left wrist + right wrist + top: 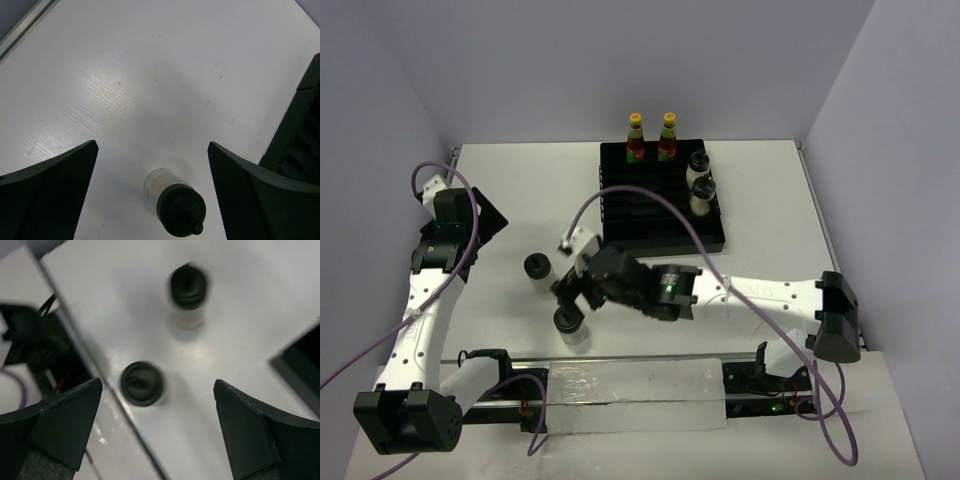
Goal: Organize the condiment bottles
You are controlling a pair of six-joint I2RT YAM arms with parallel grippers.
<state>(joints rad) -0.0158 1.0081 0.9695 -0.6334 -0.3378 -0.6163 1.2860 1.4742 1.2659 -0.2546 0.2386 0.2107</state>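
Observation:
Two slim sauce bottles (635, 136) (668, 135) with yellow caps stand at the back of the black tray (660, 225). Two clear jars with black lids (698, 163) (702, 193) stand in its right side. Two more jars stand on the table, one (537, 272) farther back and one (570, 326) near the front rail. My right gripper (568, 292) hovers open above and between them; both show blurred in the right wrist view (188, 287) (142, 383), where the gripper (157, 384) holds nothing. My left gripper (485, 222) is open and empty. A jar (175, 202) stands below and ahead of it (152, 146).
The tray's corner (300, 135) shows at the right of the left wrist view. A metal rail (630, 360) runs along the near table edge, with cables (30, 340) beyond it. Purple cables loop over both arms. Walls close the back and sides.

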